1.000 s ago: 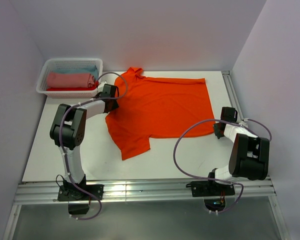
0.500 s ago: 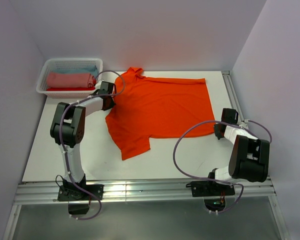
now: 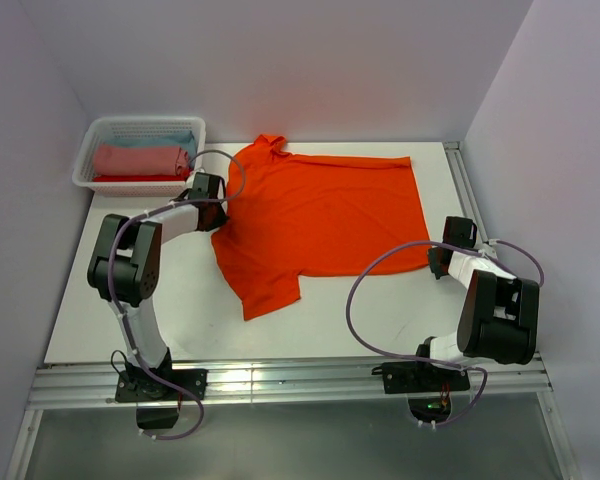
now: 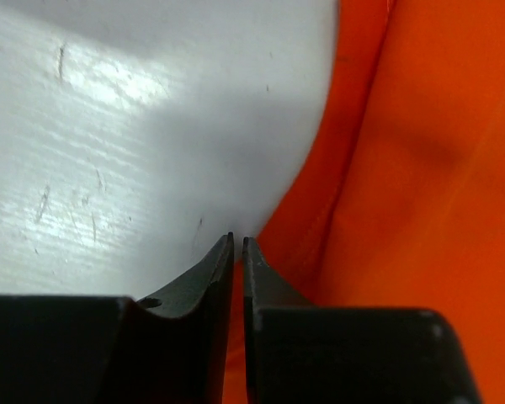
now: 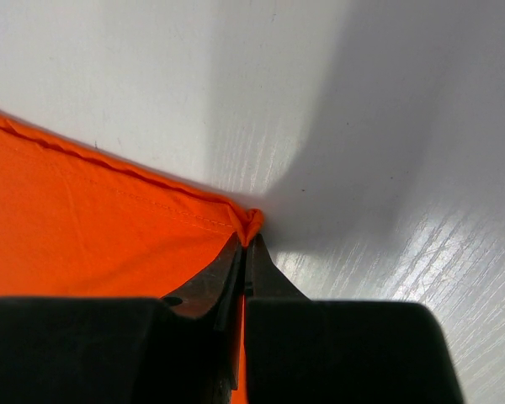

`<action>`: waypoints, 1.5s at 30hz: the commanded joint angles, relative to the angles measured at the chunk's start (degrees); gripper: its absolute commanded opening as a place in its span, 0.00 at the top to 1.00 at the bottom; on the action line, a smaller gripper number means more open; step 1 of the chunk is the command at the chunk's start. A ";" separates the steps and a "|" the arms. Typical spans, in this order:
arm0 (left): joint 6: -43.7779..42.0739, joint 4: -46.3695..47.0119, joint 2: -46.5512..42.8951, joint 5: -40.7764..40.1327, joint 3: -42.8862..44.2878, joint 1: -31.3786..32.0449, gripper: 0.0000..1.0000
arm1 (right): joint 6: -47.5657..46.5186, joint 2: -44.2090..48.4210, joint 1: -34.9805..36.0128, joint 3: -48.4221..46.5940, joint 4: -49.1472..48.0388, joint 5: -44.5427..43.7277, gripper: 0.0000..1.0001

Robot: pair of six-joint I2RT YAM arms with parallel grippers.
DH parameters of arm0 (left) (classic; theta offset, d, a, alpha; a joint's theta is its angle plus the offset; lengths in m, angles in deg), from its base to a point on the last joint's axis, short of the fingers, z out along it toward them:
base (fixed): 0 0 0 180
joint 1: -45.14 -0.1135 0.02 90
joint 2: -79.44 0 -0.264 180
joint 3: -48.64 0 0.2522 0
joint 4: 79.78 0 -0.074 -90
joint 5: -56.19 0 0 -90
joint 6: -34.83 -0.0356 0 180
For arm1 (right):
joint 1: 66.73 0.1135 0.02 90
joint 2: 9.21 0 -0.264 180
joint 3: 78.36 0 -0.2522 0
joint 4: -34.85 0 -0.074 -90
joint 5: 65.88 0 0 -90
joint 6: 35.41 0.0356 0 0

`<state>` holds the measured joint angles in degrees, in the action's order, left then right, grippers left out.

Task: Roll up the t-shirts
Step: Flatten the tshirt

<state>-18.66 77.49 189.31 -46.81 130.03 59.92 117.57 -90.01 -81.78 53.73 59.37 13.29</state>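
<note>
A plain bright orange short-sleeved cloth t-shirt (image 3: 320, 220) lies spread flat on the white bench (image 3: 380, 310), neck far left. Folded salmon-pink garment (image 3: 138, 160), pale blue garment (image 3: 175, 140) and red garment (image 3: 140, 179) fill the white plastic lattice basket (image 3: 140, 120).

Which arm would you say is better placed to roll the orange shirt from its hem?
Right: the right fingers pinch the orange t-shirt at its hem corner; the left fingers are closing at its shoulder end.

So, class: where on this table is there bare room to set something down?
Bare table shows between the left arm and the orange t-shirt sleeve, along the near edge below the shirt, and in the far right corner beside its hem. Crowded: the centre under the shirt, and the basket, full of folded garments.
</note>
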 commanded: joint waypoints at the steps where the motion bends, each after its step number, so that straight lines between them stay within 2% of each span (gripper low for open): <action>1: -0.74 1.32 -4.48 3.07 -2.15 0.42 0.86 | -1.19 0.20 -0.60 0.67 0.92 -0.95 1.00; 7: 0.49 5.72 -8.26 2.71 -5.76 0.24 0.95 | -1.46 -0.06 -0.68 0.49 0.92 -0.60 1.00; 8: 0.84 5.98 -8.52 2.45 -6.02 0.24 0.99 | -1.46 -0.07 -0.60 0.49 0.92 -0.60 1.00; 12: 1.37 5.72 -9.40 1.04 -4.80 -0.02 1.00 | -1.46 0.02 -0.68 0.58 0.66 -0.51 1.00; 17: 0.93 5.02 -7.92 4.11 0.30 -0.81 1.00 | -1.63 0.02 -0.68 0.58 0.40 -0.33 1.00; 28: 1.63 4.40 4.03 7.19 11.89 -2.83 1.00 | -1.98 -0.42 -0.68 0.23 0.13 0.11 1.00; 45: -0.56 6.51 11.68 11.93 19.10 -4.85 1.00 | -2.95 -1.65 -0.60 -0.65 -0.04 0.99 1.00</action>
<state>-18.09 82.56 199.56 -36.80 145.49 55.33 115.78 -90.38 -82.02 53.64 58.50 14.74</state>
